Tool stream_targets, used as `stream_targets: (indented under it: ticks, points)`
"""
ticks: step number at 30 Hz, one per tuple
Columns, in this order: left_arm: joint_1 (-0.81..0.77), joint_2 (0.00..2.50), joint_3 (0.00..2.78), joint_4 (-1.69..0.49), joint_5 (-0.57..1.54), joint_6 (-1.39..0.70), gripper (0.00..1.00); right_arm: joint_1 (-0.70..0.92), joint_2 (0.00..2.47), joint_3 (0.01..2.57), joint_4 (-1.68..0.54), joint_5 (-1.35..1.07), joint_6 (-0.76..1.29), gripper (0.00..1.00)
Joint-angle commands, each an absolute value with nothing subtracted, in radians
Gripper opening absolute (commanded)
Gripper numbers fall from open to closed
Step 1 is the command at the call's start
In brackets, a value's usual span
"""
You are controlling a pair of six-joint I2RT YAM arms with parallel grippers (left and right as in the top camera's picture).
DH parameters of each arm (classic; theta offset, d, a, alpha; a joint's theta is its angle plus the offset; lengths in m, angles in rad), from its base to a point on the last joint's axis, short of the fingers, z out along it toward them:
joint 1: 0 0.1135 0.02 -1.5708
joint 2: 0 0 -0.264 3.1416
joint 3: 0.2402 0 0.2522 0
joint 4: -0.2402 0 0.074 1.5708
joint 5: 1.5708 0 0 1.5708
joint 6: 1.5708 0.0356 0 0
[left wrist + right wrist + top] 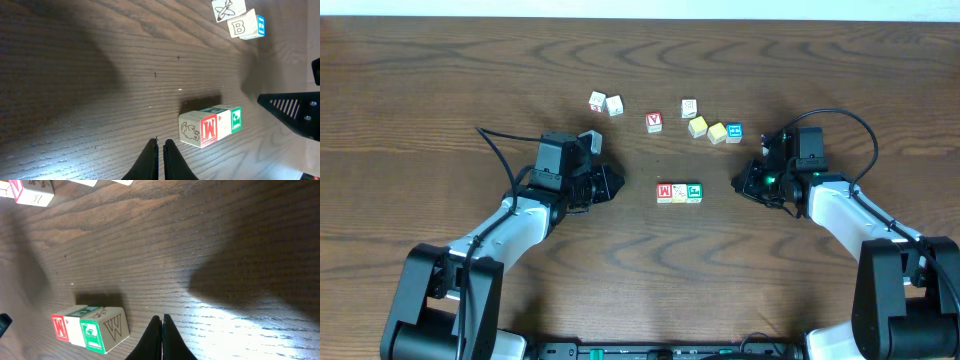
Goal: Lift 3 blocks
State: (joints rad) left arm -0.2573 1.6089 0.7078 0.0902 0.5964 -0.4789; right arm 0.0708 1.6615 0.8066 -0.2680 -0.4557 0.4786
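The wooden table is filling the whole overhead view. The left arm is reaching up from the lower left corner and bending inward, its wrist pointing right toward the centre. The right arm is mirroring it from the lower right, pointing left. The left gripper is sitting left of centre, its jaws pressing together on nothing. The right gripper, right of centre, is likewise clenched and empty. Between them, the three blocks are standing on the table in a touching row, long axis running left to right. The red M block is nearest the left gripper, the cream block is in the middle, and the green block is nearest the right gripper. Seven loose blocks are lying scattered across the upper middle.
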Motion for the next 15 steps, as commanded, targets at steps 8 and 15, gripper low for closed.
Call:
stream_targets:
  ticks: [8, 15]
  points:
    - [-0.263, 1.614, 0.705, 0.057, 0.516, -0.484, 0.07, 0.066, 1.655, 0.798, -0.276, -0.454, 0.478, 0.01]
    - [-0.294, 1.614, 0.705, 0.057, 0.535, -0.484, 0.07, 0.07, 1.655, 0.798, -0.276, -0.462, 0.5, 0.01]
